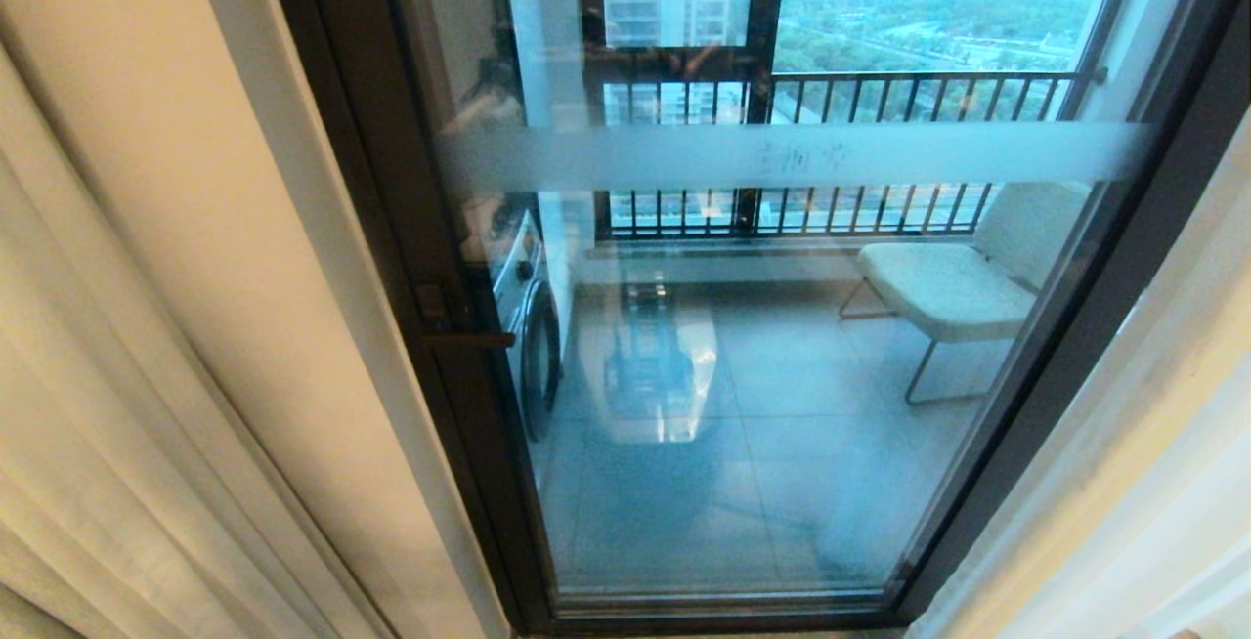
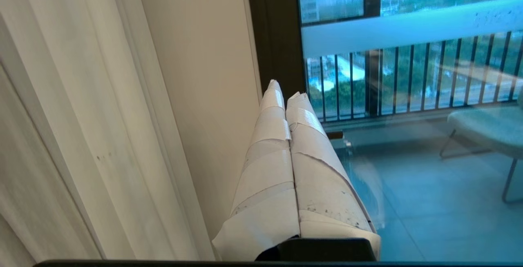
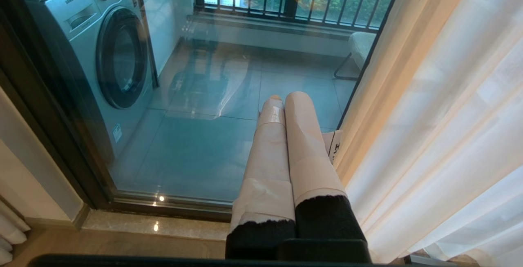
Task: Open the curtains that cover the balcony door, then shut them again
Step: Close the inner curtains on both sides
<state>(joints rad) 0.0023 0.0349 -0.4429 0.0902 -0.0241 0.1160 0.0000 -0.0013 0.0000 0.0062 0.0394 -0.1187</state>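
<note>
Neither arm shows in the head view, and the top and foot of the curtains [image 1: 127, 404] run past the picture's edges. The frosted band [image 1: 782, 155] across the balcony door [image 1: 743, 356] carries faint marks too blurred to read. Reflections on the glass cloud the middle of the pane.

Through the glass stand a washing machine [image 3: 106, 54] on the left of the balcony, a pale chair [image 1: 953, 287] on the right, and a dark railing [image 1: 841, 150] with vertical bars before a far skyline. A small dark handle [image 1: 469, 338] juts from the door frame on the left side.

The curtains are drawn aside, with the pane uncovered between them: heavy beige folds hang at the left of the door, and white sheer [image 3: 457, 136] with a beige drape beside it hangs at the right.

The left pincer [image 2: 286, 91] has its two tape-wrapped fingers pressed together on nothing; it points toward the door frame, with the left drape [image 2: 81, 136] near it and apart from its tips. The right pincer [image 3: 286, 99] is likewise closed and empty, aimed at the lower glass, with the sheer just beside it.
</note>
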